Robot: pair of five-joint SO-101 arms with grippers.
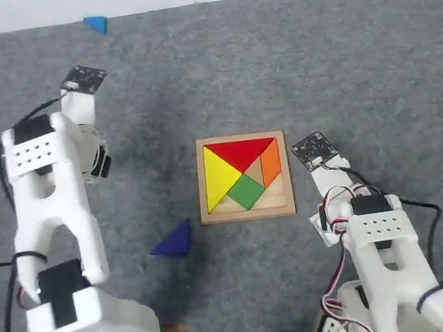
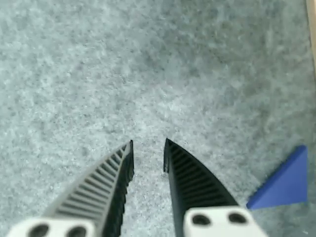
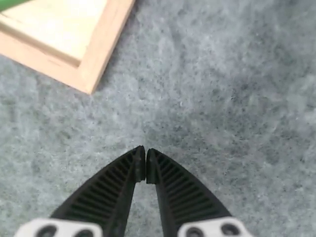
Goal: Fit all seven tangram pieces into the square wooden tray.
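Blue triangle [image 1: 174,240] lies on the mat [image 1: 354,48] beside the tray [image 1: 249,214], near my left gripper [image 2: 148,142], its jaws slightly apart; I should widen them and straddle its flat sides. Right gripper [image 3: 145,149] rests closed.

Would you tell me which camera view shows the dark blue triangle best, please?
The high view: the dark blue triangle lies whole on the mat, apart from the tray. The left wrist view shows it whole too, but near the frame edge.
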